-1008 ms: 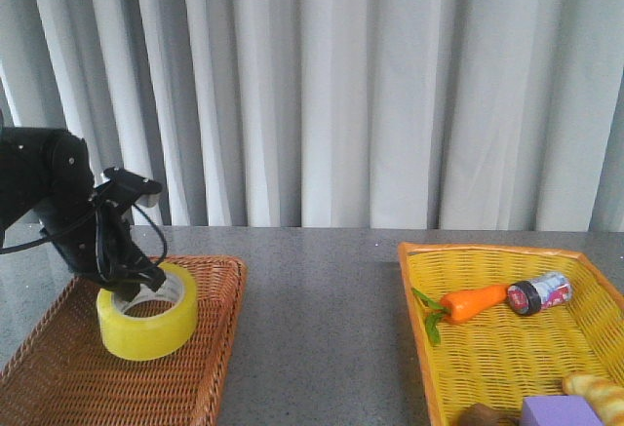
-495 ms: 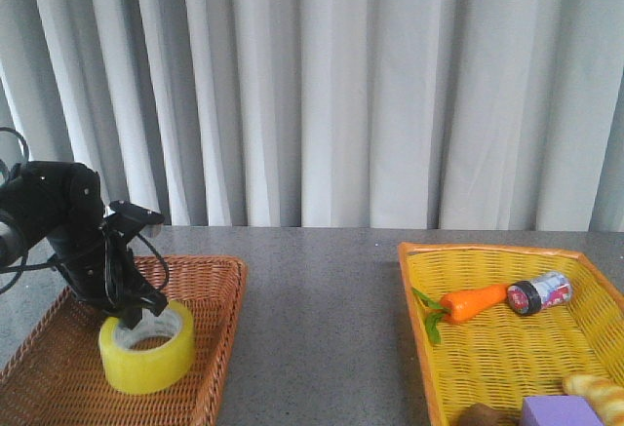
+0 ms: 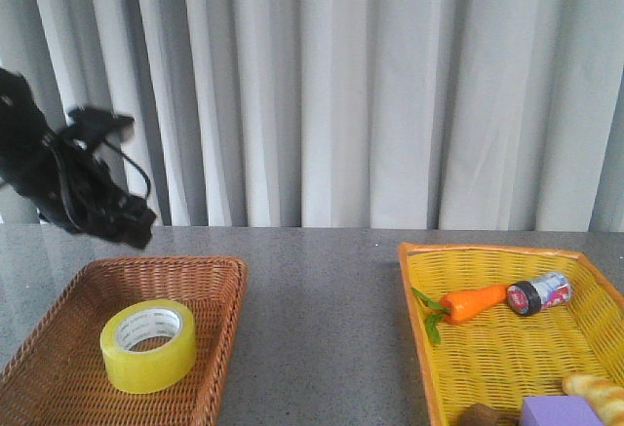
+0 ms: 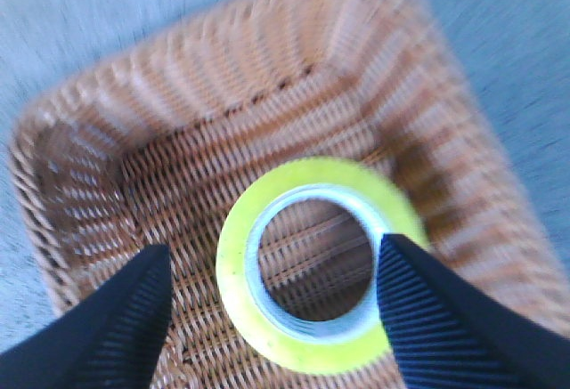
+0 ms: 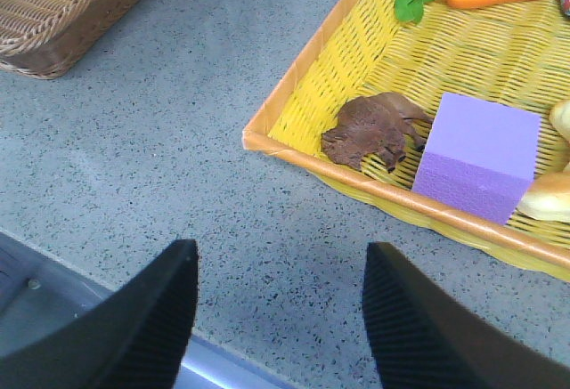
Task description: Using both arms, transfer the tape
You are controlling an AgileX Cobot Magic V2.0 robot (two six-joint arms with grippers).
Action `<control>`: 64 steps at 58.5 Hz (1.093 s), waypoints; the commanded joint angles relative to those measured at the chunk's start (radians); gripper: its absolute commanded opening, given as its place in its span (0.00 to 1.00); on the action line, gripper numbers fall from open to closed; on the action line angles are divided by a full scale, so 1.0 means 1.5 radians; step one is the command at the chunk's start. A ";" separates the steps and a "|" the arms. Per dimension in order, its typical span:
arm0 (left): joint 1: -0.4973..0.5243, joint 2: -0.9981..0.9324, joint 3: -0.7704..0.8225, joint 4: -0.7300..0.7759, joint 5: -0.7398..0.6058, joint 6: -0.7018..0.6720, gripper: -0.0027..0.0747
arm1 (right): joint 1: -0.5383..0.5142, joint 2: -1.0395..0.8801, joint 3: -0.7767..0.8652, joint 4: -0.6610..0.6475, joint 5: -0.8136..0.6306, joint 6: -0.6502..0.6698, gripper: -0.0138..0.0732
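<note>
The yellow tape (image 3: 146, 345) lies flat in the brown wicker basket (image 3: 226, 280) on the left, its white core facing up. My left gripper (image 3: 135, 229) hangs blurred in the air above the basket's far left part, apart from the tape. In the left wrist view the left gripper (image 4: 272, 254) is open and empty, with the tape (image 4: 233, 264) well below and between its fingers. My right gripper (image 5: 278, 251) is open and empty over bare grey table near the front edge. It is out of the front view.
A yellow basket (image 3: 417, 285) on the right holds a carrot (image 3: 475, 300), a small can (image 3: 538, 292), a purple block (image 5: 476, 153), a brown toy animal (image 5: 374, 126) and bread (image 3: 600, 392). Grey table (image 3: 322, 299) lies between the baskets. A curtain hangs behind.
My left gripper let go of the tape in the brown basket and rose up and back. The tape stays flat in the basket.
</note>
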 commanded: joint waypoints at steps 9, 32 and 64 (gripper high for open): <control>-0.004 -0.162 0.020 -0.017 -0.002 -0.008 0.61 | -0.004 0.002 -0.018 -0.009 -0.039 -0.001 0.64; -0.004 -0.444 0.420 -0.011 -0.174 -0.004 0.61 | -0.004 0.002 -0.018 -0.009 -0.039 -0.001 0.64; -0.004 -0.816 0.889 -0.020 -0.339 -0.004 0.61 | -0.004 0.002 -0.018 -0.009 -0.039 -0.001 0.64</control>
